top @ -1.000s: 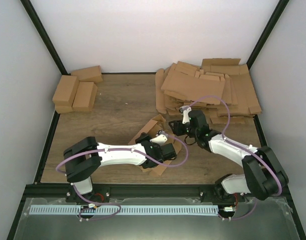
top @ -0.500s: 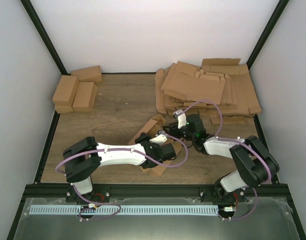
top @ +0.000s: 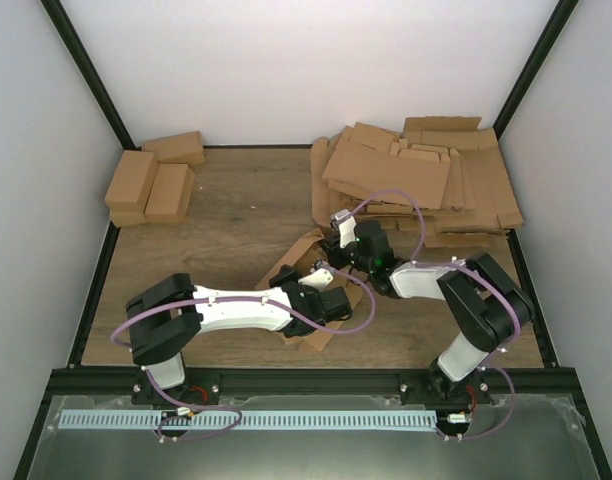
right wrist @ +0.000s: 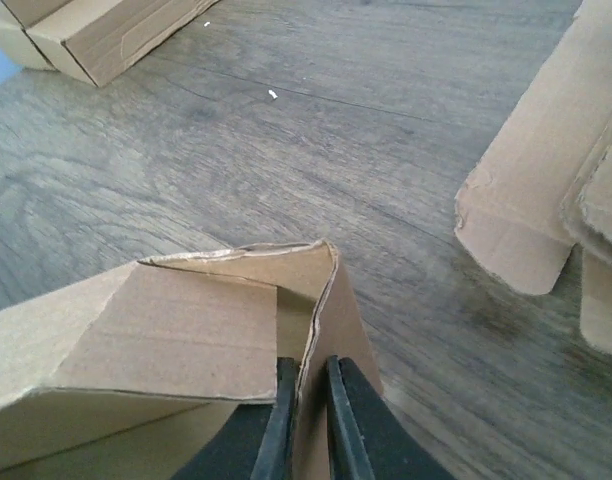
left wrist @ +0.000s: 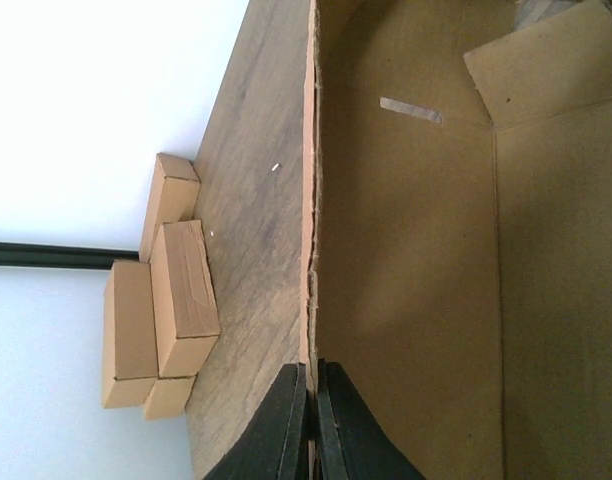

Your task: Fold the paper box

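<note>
The paper box [top: 298,266] lies half opened at the middle of the table, its flaps standing up. My left gripper [top: 309,284] is shut on the thin edge of one wall; in the left wrist view the two fingers [left wrist: 312,385] pinch that edge, with the box's brown inside [left wrist: 426,260] spreading to the right. My right gripper [top: 332,254] reaches in from the right. In the right wrist view its gripper [right wrist: 308,385] has the upright corner flap of the box [right wrist: 321,300] pinched between both fingers.
A big heap of flat cardboard sheets [top: 416,180] fills the back right; its curled edges [right wrist: 536,200] hang close to my right wrist. Four small closed cartons [top: 151,185] stand at the back left, the same cartons [left wrist: 166,290] showing past the box wall.
My right arm has swung left from the sheet heap to the box, and its jaws have closed onto the corner flap. The left arm has kept its grip and place.
</note>
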`<state>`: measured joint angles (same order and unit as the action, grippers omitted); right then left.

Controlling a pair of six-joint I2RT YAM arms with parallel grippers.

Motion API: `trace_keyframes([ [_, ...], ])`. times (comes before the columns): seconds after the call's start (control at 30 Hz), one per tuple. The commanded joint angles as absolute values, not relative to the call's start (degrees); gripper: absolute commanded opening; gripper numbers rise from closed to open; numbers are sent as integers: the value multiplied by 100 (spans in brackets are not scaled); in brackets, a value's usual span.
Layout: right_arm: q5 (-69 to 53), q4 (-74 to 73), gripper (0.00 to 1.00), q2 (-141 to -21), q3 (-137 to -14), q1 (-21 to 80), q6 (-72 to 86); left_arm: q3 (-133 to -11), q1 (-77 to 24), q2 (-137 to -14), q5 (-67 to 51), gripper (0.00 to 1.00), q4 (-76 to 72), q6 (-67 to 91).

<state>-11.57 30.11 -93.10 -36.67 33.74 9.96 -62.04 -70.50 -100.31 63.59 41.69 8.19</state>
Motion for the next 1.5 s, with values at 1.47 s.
trace_keyframes([
  [1.47, -1631, 269, 7, -8809, -4809, 3693, 3356, -6270, -7049, -10041, 6395, 4, 4377, 1414],
])
